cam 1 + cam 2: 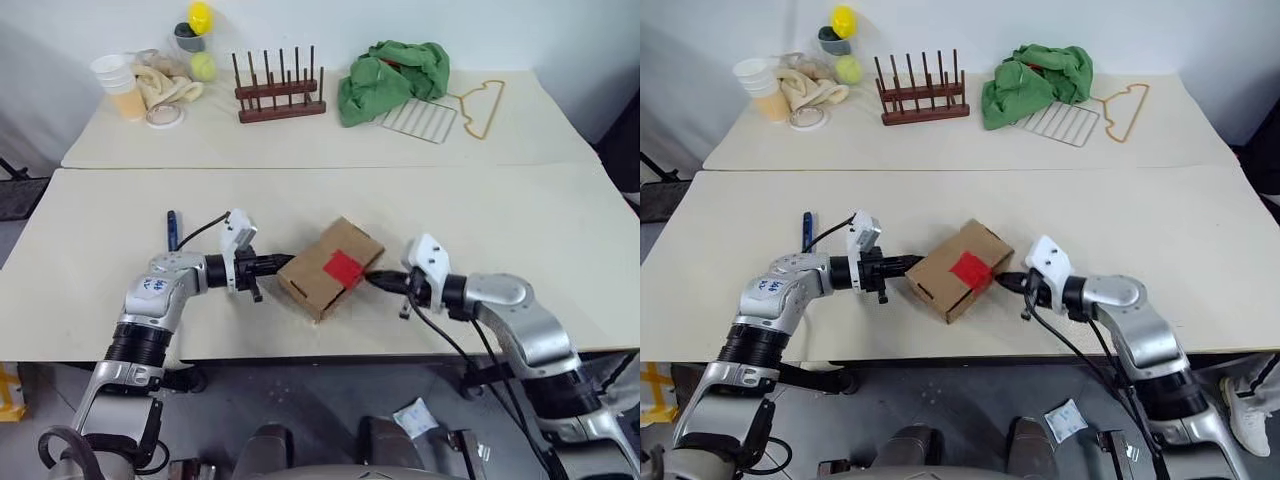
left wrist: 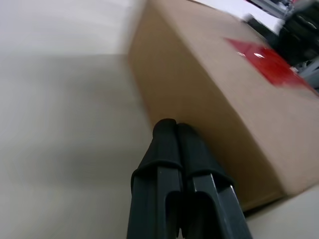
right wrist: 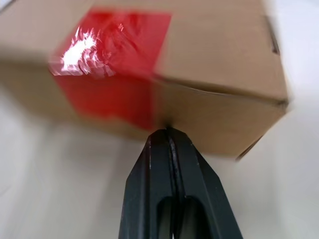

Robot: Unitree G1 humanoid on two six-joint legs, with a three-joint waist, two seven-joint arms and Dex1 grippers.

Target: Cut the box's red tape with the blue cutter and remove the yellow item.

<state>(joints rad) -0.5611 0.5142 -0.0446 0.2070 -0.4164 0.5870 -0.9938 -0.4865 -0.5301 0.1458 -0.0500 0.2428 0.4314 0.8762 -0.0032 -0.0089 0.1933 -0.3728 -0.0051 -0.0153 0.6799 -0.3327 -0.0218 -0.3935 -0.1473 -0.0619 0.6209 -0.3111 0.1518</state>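
place: robot test lab | evidence: bare white tables point(image 1: 560, 215); staged household props: hanger point(image 1: 483, 105), peg rack point(image 1: 280, 90)

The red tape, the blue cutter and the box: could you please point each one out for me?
red tape point(image 1: 343, 267), left eye view, middle of the red patch.
blue cutter point(image 1: 172, 230), left eye view, middle of its slim body.
box point(image 1: 312, 273), left eye view, bare cardboard top.

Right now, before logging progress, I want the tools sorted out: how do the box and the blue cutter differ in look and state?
The box is a broad brown carton with both shut grippers against its sides; the blue cutter is slim, dark and lies untouched beside the left arm. The box carries red tape; the cutter is plain. Both rest on the near table.
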